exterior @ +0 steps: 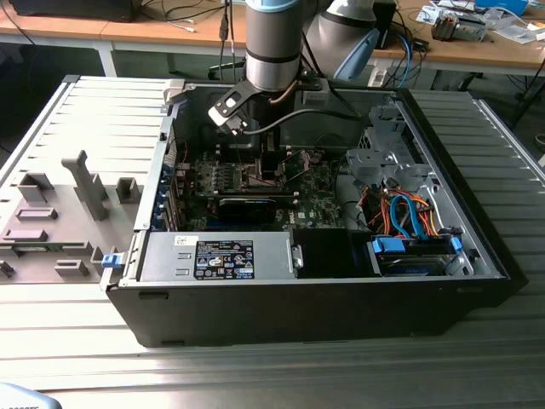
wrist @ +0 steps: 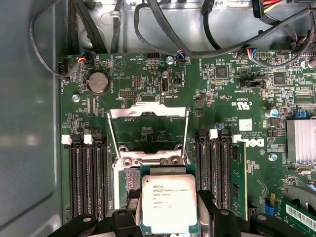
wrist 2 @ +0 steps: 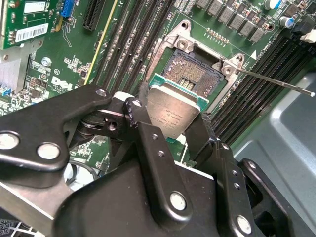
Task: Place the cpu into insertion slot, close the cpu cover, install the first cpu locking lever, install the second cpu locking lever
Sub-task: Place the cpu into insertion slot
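Observation:
My gripper (wrist 2: 170,116) is shut on the cpu (wrist 2: 173,111), a flat square chip with a dull silver top that I hold by two opposite edges. The cpu hangs slightly tilted just above the insertion slot (wrist 2: 190,74), whose bare contact field shows beyond the chip's far edge. In the first wrist view the cpu (wrist: 169,205) sits between the black fingers (wrist: 211,207) and hides most of the socket. The cpu cover (wrist: 148,110), a silver frame with a big window, is swung open away from the socket. A thin locking lever (wrist 2: 276,82) sticks out sideways, unlatched. The exterior view has the gripper (exterior: 266,162) low inside the case.
The open computer case (exterior: 477,256) surrounds the green board. Memory slots (wrist: 86,182) flank the socket on both sides. A long black expansion card (exterior: 247,207) and the labelled power-supply box (exterior: 226,258) lie toward the front. Cable bundles (exterior: 400,213) fill the exterior view's right.

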### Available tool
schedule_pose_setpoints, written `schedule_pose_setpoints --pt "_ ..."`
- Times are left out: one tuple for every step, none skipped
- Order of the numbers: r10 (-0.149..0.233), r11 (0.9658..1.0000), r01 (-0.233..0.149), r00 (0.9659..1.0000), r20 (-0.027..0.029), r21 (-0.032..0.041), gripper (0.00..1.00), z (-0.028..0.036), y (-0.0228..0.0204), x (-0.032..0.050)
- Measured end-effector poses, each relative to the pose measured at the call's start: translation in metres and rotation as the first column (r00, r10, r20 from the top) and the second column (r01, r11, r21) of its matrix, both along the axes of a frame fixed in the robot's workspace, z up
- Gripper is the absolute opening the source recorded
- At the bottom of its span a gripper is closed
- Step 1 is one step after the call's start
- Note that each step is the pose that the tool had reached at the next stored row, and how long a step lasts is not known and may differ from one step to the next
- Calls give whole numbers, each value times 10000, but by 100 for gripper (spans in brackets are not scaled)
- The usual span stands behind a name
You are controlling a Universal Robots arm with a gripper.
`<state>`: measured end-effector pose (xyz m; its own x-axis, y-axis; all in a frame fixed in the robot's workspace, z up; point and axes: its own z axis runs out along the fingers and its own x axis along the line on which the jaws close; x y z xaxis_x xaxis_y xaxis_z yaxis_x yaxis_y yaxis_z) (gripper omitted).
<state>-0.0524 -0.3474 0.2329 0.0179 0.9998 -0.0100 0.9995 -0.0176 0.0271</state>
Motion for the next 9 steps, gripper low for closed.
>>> schedule_pose_setpoints --pt "-1 10000 1 10000 0 0 55 -3 0 -1" --pt "-1 10000 1 10000 0 1 55 -5 0 -1" --pt "0 10000 0 10000 0 1 55 -7 0 -2" --pt "0 10000 0 10000 0 0 55 -9 0 -2" --pt "0 10000 0 10000 0 1 55 -10 0 -3" --pt "0 10000 0 10000 0 1 55 -12 0 -4" --pt "0 10000 0 10000 0 0 55 -13 0 -4" --pt "0 10000 0 10000 0 1 55 -15 0 -5" --pt "0 10000 0 10000 0 0 55 -17 0 -6"
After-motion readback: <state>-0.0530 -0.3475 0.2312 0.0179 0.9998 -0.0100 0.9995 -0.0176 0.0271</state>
